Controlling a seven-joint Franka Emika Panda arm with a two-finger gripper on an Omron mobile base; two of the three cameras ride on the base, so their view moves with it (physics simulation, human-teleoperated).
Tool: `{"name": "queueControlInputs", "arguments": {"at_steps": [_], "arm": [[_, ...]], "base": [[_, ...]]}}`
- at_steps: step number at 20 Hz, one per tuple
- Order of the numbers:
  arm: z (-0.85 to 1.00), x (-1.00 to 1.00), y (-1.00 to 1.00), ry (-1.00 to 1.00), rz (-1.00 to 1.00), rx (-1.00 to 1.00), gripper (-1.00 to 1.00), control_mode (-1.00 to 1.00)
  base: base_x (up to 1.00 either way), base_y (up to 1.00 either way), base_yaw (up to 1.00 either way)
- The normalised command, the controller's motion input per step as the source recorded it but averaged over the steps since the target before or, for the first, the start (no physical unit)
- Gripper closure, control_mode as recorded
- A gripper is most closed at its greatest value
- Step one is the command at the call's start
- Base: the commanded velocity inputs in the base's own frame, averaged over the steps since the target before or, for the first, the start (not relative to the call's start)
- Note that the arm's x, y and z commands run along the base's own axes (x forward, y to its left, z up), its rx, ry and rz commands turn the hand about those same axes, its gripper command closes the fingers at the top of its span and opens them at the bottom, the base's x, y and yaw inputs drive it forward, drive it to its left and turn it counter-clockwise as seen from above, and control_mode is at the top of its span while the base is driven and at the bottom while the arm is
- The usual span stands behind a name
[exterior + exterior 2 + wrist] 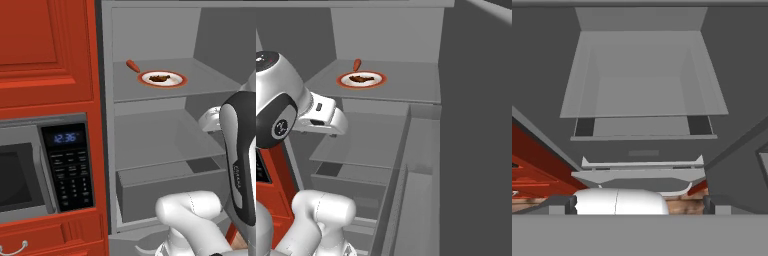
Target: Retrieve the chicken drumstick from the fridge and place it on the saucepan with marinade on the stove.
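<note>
The fridge [150, 30] stands open, its grey shelves and drawer [165, 192] showing. On its upper shelf the chicken drumstick [159, 78], a small dark brown lump, lies on a white orange-rimmed plate [176, 82]; both also appear in the right base view, drumstick [360, 78] on plate [378, 80]. My gripper [639, 206] is open with nothing between its fingertips [562, 205]. It hangs in front of the middle shelf [644, 75], below the drumstick's shelf and apart from it. The saucepan, marinade and stove are out of view.
A short orange stick [133, 65] lies just left of the plate. The open fridge door [476, 150] with its bins stands to the right. A black-fronted microwave [30, 170] sits in red cabinets [45, 50] on the left.
</note>
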Motion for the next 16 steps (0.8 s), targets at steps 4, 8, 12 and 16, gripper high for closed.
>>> {"name": "queueControlInputs", "arguments": {"at_steps": [4,8,12,16], "arm": [[0.00,0.00,0.00,0.00,0.00,0.00,-1.00,-1.00],[0.08,0.35,0.14,-0.01,0.00,0.00,-1.00,-1.00],[0.34,0.34,0.29,-0.09,0.00,0.00,-1.00,-1.00],[0.44,0.17,0.05,-0.23,0.01,0.00,-1.00,-1.00]], "base": [[0.00,0.00,0.00],[0.00,0.00,0.00],[0.00,0.00,0.00],[0.00,0.00,0.00]]}}
